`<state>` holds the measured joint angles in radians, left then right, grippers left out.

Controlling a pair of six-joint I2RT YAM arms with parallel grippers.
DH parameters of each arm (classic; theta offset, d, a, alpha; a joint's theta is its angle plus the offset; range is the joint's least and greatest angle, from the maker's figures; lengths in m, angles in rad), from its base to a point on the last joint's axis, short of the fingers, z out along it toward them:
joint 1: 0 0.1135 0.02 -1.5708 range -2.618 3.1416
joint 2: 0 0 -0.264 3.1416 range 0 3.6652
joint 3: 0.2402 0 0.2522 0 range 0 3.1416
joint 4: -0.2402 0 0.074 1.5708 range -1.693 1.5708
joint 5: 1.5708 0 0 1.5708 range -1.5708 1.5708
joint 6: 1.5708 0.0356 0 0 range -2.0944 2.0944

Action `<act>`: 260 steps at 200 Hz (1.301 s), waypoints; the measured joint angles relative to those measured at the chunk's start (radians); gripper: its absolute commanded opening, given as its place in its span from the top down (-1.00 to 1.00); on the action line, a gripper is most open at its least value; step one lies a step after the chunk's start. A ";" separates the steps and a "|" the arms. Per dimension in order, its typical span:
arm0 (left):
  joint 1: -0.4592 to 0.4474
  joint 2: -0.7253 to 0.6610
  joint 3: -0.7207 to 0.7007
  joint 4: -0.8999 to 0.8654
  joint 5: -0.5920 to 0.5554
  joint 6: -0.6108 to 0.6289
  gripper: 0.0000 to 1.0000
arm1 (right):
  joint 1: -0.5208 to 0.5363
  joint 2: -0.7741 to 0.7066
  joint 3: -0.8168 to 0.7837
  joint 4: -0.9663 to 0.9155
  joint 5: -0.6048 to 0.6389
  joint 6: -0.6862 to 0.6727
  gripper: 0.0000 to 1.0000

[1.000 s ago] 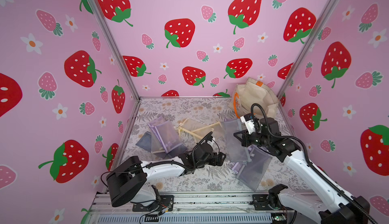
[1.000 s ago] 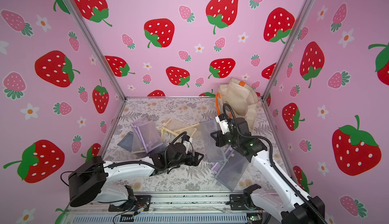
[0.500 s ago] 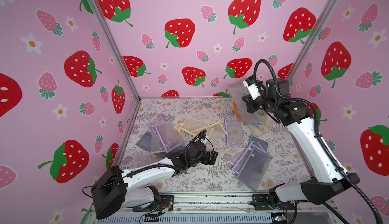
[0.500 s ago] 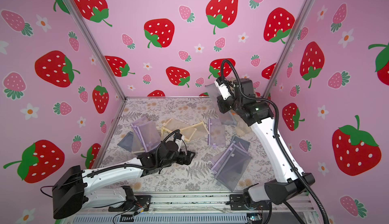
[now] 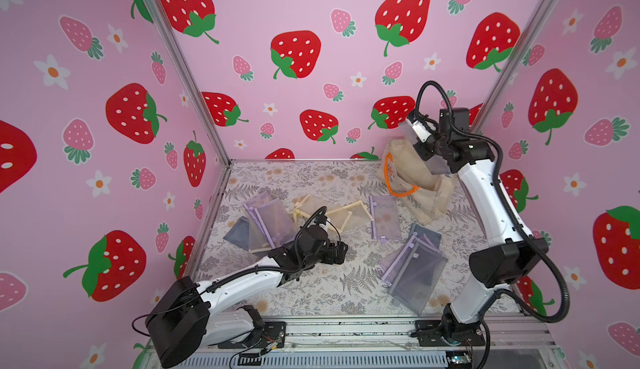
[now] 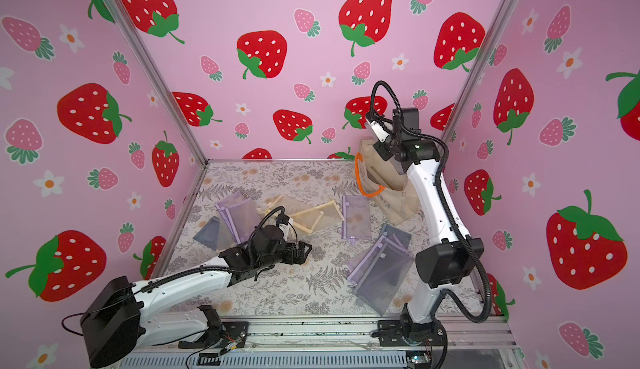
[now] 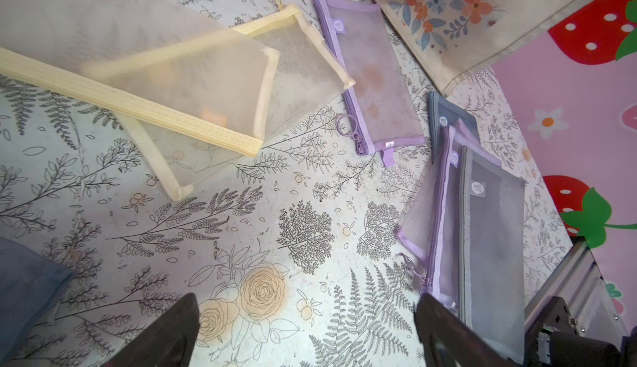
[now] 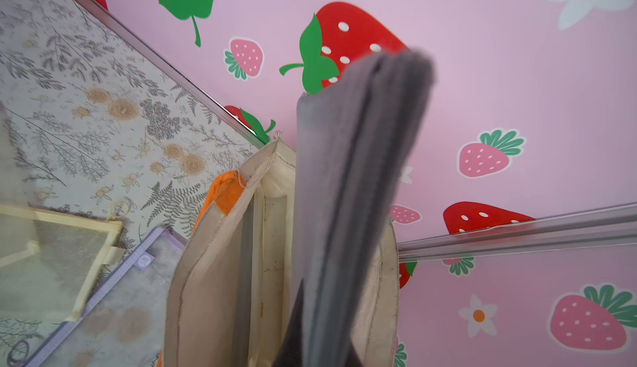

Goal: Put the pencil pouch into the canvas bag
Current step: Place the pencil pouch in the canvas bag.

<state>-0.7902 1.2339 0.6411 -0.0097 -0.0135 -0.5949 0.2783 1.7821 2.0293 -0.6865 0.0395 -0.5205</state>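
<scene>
The canvas bag (image 5: 412, 180) (image 6: 384, 194) stands at the back right corner, cream with orange handles, mouth open upward. My right gripper (image 5: 424, 152) (image 6: 382, 150) hangs just above that mouth, shut on a grey mesh pencil pouch (image 5: 437, 166) (image 6: 398, 166). In the right wrist view the pouch (image 8: 362, 176) runs out edge-on from my gripper (image 8: 310, 348), over the bag's open inside (image 8: 272, 244). My left gripper (image 5: 341, 247) (image 6: 304, 247) (image 7: 306, 331) stays low over the floral mat near the middle, open, with nothing between its fingers.
Several more mesh pouches lie on the mat: a purple one (image 5: 384, 216), yellow ones (image 5: 329, 211), a purple and grey pile (image 5: 412, 270) front right, and another pile (image 5: 263, 223) at the left. Pink walls close three sides. A metal rail (image 5: 346, 329) runs along the front.
My right arm has lifted the grey pouch off the front-right pile and carried it up and back to above the canvas bag. The left gripper stayed low and open near the middle.
</scene>
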 measured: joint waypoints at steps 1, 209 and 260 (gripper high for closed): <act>0.001 0.001 0.000 0.002 0.001 0.000 -0.99 | 0.000 0.001 -0.002 0.002 0.000 0.000 1.00; 0.081 -0.005 -0.044 0.043 0.075 0.018 -0.99 | -0.078 0.094 -0.212 0.124 0.003 0.131 1.00; 0.085 -0.032 -0.063 0.036 0.068 0.024 -0.99 | -0.079 0.136 -0.209 0.119 0.011 0.172 1.00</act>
<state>-0.7055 1.2018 0.5785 0.0265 0.0547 -0.5713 0.1997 1.9182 1.8206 -0.5671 0.0505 -0.3485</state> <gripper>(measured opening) 0.993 0.050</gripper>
